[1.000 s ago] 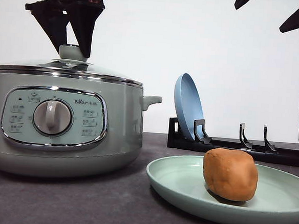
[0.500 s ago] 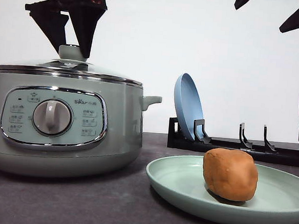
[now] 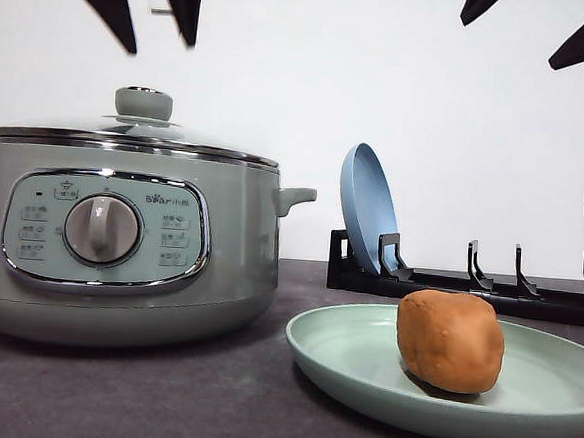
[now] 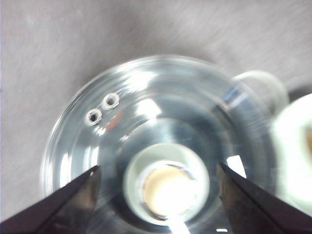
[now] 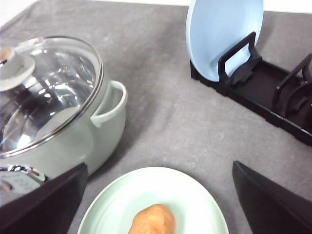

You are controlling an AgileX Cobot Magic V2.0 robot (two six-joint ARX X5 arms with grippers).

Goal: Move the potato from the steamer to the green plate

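The potato [image 3: 450, 340] sits on the green plate [image 3: 342, 358], lower right; the steamer [image 3: 120, 237] is lidded. Both sets of fingers hang spread and empty up top. The transfer looks done; only pulling back remains.

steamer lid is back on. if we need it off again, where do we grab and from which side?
Grip the knob at the centre of the glass lid; it's the only raised part, standing upright above the shallow dome. Come straight down from above with the left gripper, which hangs open over it, fingers either side of the knob, then lift vertically off the steamer.
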